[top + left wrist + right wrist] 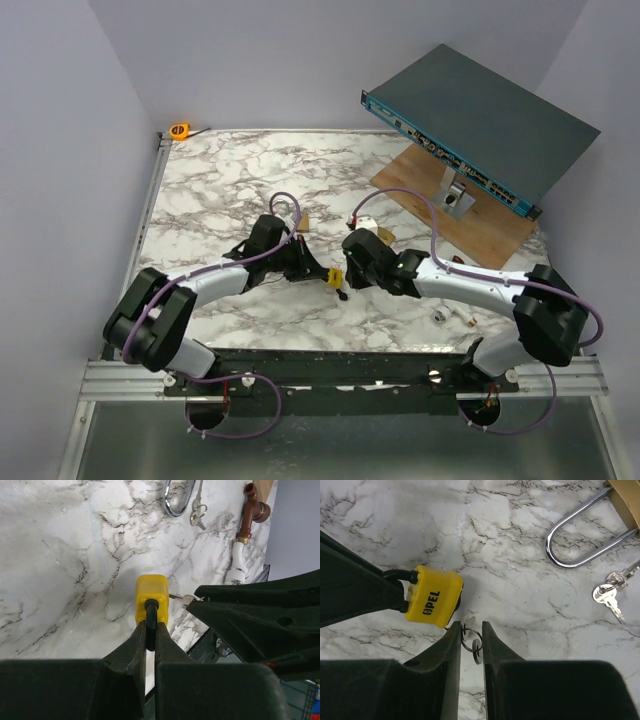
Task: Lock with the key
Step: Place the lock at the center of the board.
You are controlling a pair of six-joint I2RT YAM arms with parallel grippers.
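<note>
Pinching the black shackle [150, 612] of the yellow padlock [152, 597], with the left pincer [150, 629] pressed together on it, one finger on each side of the loop. Holds the padlock body out past the fingertips, low over the marble desk [60, 555], in the near middle between the two arms; cannot tell whether resting on the surface or raised off it. Shows the letters "PEL" on the yellow side turned toward the right wrist camera.

Faces it from the opposite side with the right pincer [470, 631], tips just beside the padlock's bottom end and apart from the yellow body. Shows a small silver key [186, 599] spanning from that bottom end to the right tips; cannot tell whether seated in the keyhole. Leaves a narrow gap between the right fingers, with the key's rings [477, 651] hanging in that gap; cannot tell whether gripping the key or only bracketing it.

Beyond the padlock, well apart from both pincers: a brass lock [626, 502] flat on the desk with its silver shackle closed, and spare keys [607, 594] near it. At the far right, a wooden board [480, 225] under a tilted blue box [490, 115]. At the far left corner, an orange tape [180, 130].
</note>
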